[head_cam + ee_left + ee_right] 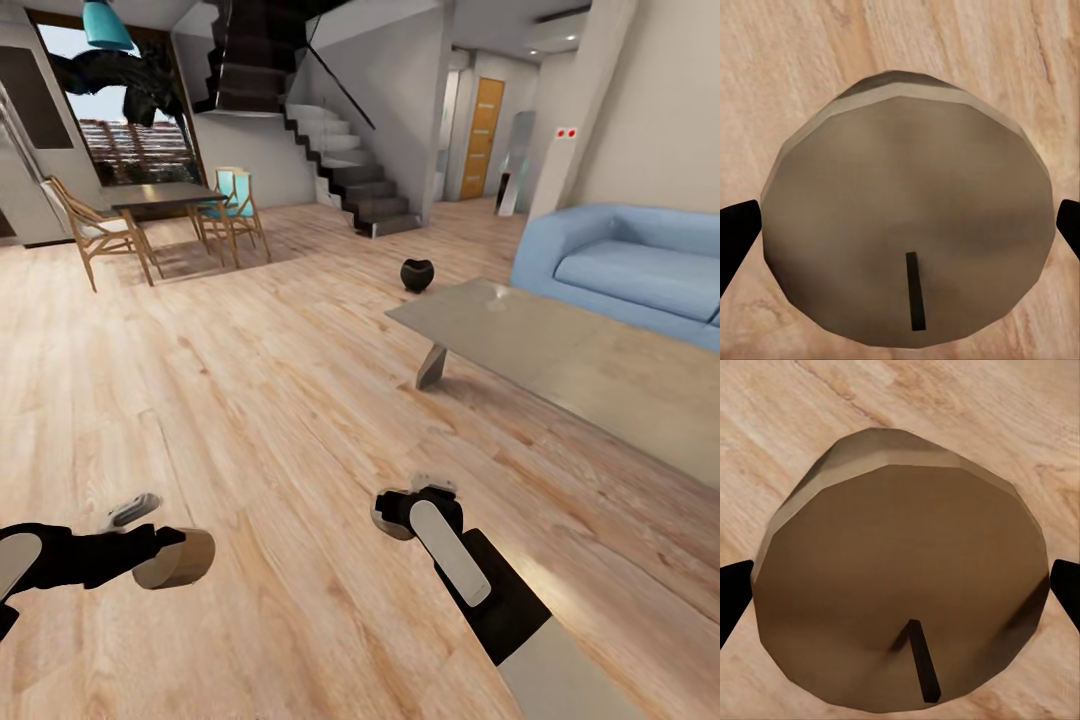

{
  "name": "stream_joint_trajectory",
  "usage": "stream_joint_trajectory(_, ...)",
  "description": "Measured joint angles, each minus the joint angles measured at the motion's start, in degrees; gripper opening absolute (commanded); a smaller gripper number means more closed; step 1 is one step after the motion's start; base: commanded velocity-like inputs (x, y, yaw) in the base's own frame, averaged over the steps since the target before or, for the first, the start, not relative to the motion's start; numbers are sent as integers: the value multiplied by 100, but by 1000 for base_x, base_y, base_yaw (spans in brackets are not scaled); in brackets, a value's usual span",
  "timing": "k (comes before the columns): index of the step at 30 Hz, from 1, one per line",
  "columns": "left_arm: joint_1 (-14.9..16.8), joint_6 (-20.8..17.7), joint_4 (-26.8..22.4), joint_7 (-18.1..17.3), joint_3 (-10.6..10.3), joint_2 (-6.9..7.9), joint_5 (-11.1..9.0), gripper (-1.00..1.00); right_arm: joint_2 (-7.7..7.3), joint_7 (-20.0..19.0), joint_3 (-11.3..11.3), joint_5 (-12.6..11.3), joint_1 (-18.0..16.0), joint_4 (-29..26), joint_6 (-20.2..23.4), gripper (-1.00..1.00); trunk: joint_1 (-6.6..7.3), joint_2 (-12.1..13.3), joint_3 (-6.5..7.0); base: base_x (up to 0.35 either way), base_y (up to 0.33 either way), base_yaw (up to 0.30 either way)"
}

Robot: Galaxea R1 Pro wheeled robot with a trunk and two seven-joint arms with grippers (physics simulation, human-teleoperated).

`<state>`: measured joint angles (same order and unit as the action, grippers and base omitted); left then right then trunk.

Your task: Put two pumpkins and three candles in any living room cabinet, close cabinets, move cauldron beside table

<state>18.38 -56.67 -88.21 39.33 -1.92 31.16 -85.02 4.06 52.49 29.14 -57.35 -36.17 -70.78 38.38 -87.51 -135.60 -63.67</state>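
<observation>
My left gripper [160, 550] is shut on a stubby beige candle [190, 558], held low over the plank floor. In the left wrist view the candle [907, 217] shows its wick end, with a black fingertip [735, 236] at each side. My right gripper [405, 505] is shut on a second candle [383, 520]. In the right wrist view this tan candle [907, 585] sits between the fingertips [733, 596]. The black cauldron [417, 274] stands on the floor just beyond the far corner of the grey coffee table [560, 350]. The pumpkins and the cabinet are out of view.
A blue sofa [630, 265] lies behind the coffee table at the right. A dining table [165, 195] with wooden chairs stands at the back left. A dark staircase [350, 170] rises at the back centre. Wood floor [250, 400] stretches ahead of both arms.
</observation>
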Motion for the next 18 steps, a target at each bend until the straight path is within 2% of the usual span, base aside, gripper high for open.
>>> stream_joint_trajectory(7, -1, -7, -2, -2, -15, 0, 15, -100, 0, 0, 0, -5, 0, 2, -2, -100, 1, 0, 0, 56, -9, 289)
stream_joint_trajectory(18, -1, -7, 0, 20, -41, 0, 12, -100, 7, 1, 122, -3, 0, 3, -2, -100, 3, 0, 0, 300, -87, 292)
